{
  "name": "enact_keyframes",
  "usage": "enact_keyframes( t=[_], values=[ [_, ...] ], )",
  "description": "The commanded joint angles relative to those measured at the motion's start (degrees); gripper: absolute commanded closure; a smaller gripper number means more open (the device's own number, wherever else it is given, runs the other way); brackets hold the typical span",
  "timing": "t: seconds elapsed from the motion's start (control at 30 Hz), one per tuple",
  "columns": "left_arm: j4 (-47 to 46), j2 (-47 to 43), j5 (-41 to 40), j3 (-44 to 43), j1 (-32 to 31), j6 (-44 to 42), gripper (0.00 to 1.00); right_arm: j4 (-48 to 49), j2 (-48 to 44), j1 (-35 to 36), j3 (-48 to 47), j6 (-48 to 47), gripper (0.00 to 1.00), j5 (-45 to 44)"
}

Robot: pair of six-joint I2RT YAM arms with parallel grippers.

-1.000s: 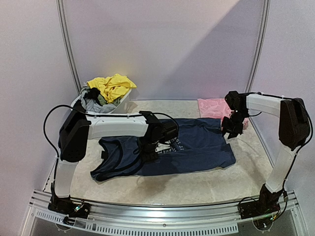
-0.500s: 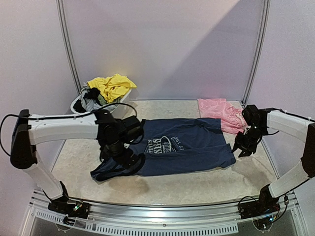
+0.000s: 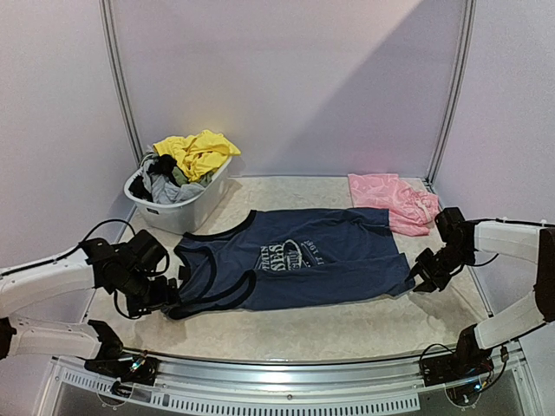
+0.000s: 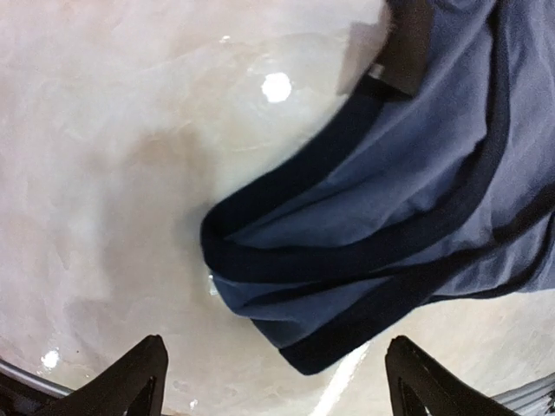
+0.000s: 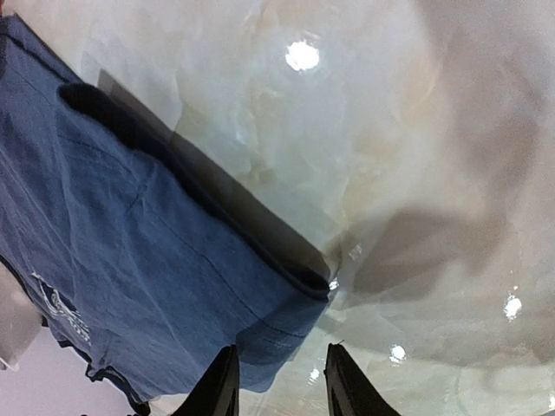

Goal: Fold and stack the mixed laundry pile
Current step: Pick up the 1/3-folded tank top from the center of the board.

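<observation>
The navy tank top (image 3: 312,260) with white lettering lies mid-table with its near side folded over toward the middle, straps to the left. My left gripper (image 3: 159,293) hovers at the strap end (image 4: 295,286); its fingers (image 4: 143,377) stand wide apart with nothing between them. My right gripper (image 3: 427,276) is low at the top's near right corner (image 5: 295,303). Its jaws are apart, and the hem lies flat on the table just ahead of them. A pale pink patterned piece (image 3: 395,198) lies at the back right. Yellow (image 3: 201,152) and grey (image 3: 169,188) pieces sit in the tub.
A white plastic tub (image 3: 186,212) stands at the back left, close to the tank top's straps. Metal frame posts rise behind the table, and a rail runs along the near edge (image 3: 277,394). Bare marbled tabletop (image 3: 347,325) lies in front of the tank top.
My left arm swung from the tank top's middle out to its left strap end and opened. My right gripper came down from the far right corner to the near right corner.
</observation>
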State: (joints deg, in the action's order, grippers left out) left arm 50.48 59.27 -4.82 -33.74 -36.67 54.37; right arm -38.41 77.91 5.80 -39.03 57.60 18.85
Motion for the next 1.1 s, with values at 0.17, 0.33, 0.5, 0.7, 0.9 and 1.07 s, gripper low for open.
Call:
enact_keyframes(
  t=[0.17,0.33,0.5,0.7,0.9,1.07],
  values=[
    [-6.5,-5.3,7.8,6.9,11.7,3.8,0.17,7.4,2.2,-1.8,-0.3,1.4,0.68,0.0],
    [-8.6,-0.8,9.1,6.2,13.5,3.0,0.24,7.8,4.3,-1.8,0.3,0.3,0.71,-1.0],
    [-10.0,0.6,9.6,6.2,14.0,4.5,0.39,9.2,4.9,-1.8,1.8,-0.1,0.77,-1.2],
    [-15.4,2.2,11.9,9.9,14.2,7.5,0.60,10.6,5.6,-1.8,3.0,-0.7,0.89,-1.3],
    [-18.3,4.2,12.2,8.7,15.0,5.4,1.00,9.9,6.0,-1.8,2.2,-2.5,1.00,-1.9],
    [-9.9,2.7,9.8,3.3,17.2,1.5,1.00,0.6,3.2,-1.8,-2.1,-7.1,1.00,-6.7]
  ],
)
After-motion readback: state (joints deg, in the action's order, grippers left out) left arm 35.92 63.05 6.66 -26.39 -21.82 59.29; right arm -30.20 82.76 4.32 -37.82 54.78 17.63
